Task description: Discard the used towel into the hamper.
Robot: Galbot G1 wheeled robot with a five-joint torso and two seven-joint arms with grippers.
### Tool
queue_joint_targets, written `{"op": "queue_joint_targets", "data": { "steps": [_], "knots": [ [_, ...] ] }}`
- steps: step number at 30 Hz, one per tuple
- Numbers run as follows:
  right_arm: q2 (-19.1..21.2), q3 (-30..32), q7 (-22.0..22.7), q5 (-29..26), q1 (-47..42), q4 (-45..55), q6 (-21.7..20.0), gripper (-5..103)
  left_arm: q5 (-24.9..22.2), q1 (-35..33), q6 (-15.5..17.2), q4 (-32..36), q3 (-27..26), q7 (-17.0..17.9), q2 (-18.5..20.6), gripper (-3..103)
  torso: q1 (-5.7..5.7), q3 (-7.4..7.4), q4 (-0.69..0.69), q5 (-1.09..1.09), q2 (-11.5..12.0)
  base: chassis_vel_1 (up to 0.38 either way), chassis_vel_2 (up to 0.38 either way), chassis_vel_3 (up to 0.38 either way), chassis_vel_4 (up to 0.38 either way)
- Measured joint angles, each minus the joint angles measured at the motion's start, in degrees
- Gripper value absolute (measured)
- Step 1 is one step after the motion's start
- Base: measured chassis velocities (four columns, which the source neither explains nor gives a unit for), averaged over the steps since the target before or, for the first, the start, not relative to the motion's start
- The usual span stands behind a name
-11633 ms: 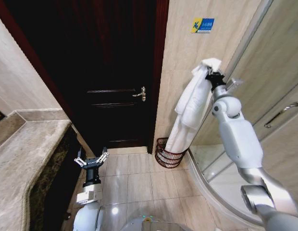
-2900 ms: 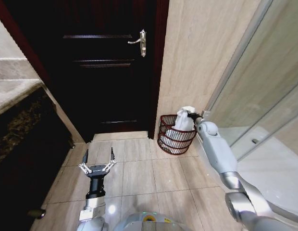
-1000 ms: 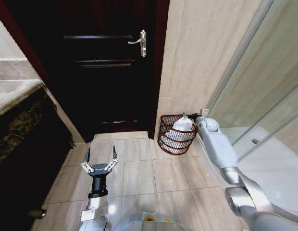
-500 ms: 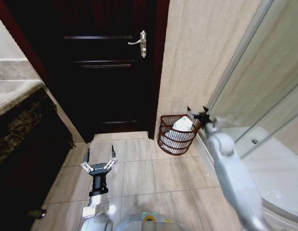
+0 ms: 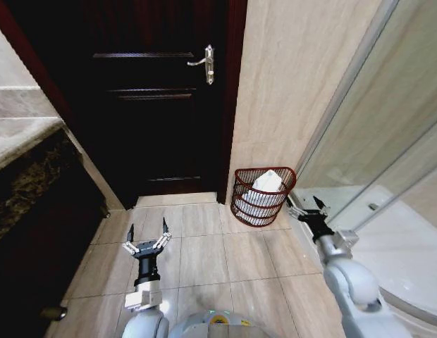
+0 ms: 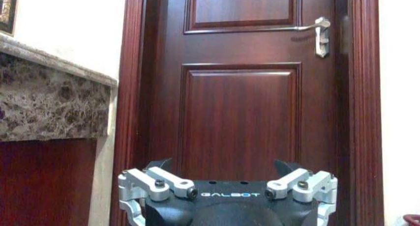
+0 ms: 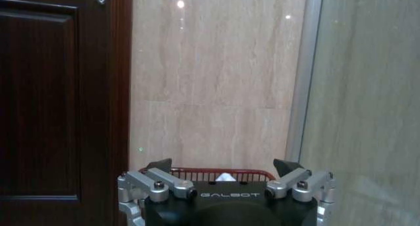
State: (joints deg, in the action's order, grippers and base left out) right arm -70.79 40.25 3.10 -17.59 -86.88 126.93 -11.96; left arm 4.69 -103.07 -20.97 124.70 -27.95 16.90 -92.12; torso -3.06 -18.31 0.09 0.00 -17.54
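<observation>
A: Scene check, biggest first. The dark wooden door (image 5: 158, 105) filled the upper left of the head frame, tiled wall (image 5: 289, 84) at upper centre, glass shower panel (image 5: 395, 141) down the right side.

B: Where was the hamper?

A: The hamper (image 5: 257, 208) stood on the floor tiles (image 5: 204, 253) just right of centre, against the wall beside the door frame. The towel (image 5: 264, 186) lay inside it, white top poking above the rim. In the right wrist view you had the hamper rim (image 7: 203, 172) just above the gripper body.

B: Grippers?

A: Right gripper (image 5: 304, 207) sat near the hamper's right side, apart from it, jaws spread wide, nothing in them. Left gripper (image 5: 146, 238) hung parked at lower left over the tiles, jaws also wide and empty.

B: Step?

A: I'd judge the drop done: towel in, right gripper empty. Your next move only called for pulling the right arm clear without clipping the rim or the glass.
</observation>
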Motion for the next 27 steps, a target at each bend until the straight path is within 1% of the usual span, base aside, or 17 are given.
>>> {"op": "queue_joint_targets", "data": {
  "steps": [2, 3, 7, 13, 14, 16, 18, 21, 27],
  "knots": [
    [-2.04, -1.14, 0.06, 2.6, -1.65, 1.13, 1.06, 100, 0.07, 1.28, 0.54, -1.26, -0.03, -0.01, 0.02, 100, 0.0, 0.0, 0.0, 0.0, 0.0, -0.019, 0.026, 0.023, -0.025],
    [-2.04, -1.14, 0.06, 2.6, -1.65, 1.13, 1.06, 100, 0.07, 1.28, 0.54, -1.26, -0.03, -0.01, 0.02, 100, 0.0, 0.0, 0.0, 0.0, 0.0, -0.038, 0.052, 0.046, -0.049],
    [-4.32, -2.34, 0.25, 5.82, -1.46, 0.62, 2.57, 100, 0.21, 3.44, 0.78, -3.81, 0.48, -0.52, 0.69, 100, 0.0, -0.01, 0.0, 0.0, 0.0, -0.089, 0.099, 0.097, -0.098],
    [-4.95, -2.76, 0.39, 6.63, -0.18, -0.29, 2.69, 100, 0.24, 5.06, 1.35, -4.73, 0.29, -1.69, 0.87, 100, -0.02, -0.02, 0.0, 0.0, 0.0, -0.175, 0.161, 0.167, -0.175],
    [-4.93, -2.94, 0.55, 6.67, 0.58, -0.54, 2.38, 100, -0.03, 5.41, 2.11, -4.55, 0.02, -2.99, 0.72, 100, -0.03, -0.03, 0.0, 0.0, 0.0, -0.151, 0.142, 0.163, -0.15],
    [-4.63, -3.38, 1.12, 6.73, 1.57, -0.79, 1.59, 100, -0.25, 6.03, 2.48, -4.45, -0.27, -3.68, 0.57, 100, -0.03, -0.03, 0.0, 0.0, 0.0, -0.147, 0.163, 0.151, -0.144],
    [-4.45, -3.61, 1.47, 6.75, 1.96, -0.91, 1.18, 100, -0.31, 6.24, 2.53, -4.45, -0.33, -3.72, 0.55, 100, -0.03, -0.03, 0.0, 0.0, 0.01, -0.142, 0.142, 0.139, -0.137],
    [-3.36, -4.5, 3.18, 6.58, 3.73, -1.01, -1.46, 100, -0.5, 6.81, 2.79, -4.45, -0.34, -3.73, 0.13, 100, -0.04, -0.03, 0.0, 0.01, 0.01, -0.084, 0.083, 0.095, -0.078],
    [-1.81, -4.84, 3.77, 5.13, 7.08, -2.46, -3.57, 100, -0.5, 6.72, 2.84, -4.11, -0.13, -3.44, -0.01, 100, -0.02, -0.01, 0.0, 0.01, 0.0, -0.024, 0.016, 0.012, -0.017]
  ]
}}
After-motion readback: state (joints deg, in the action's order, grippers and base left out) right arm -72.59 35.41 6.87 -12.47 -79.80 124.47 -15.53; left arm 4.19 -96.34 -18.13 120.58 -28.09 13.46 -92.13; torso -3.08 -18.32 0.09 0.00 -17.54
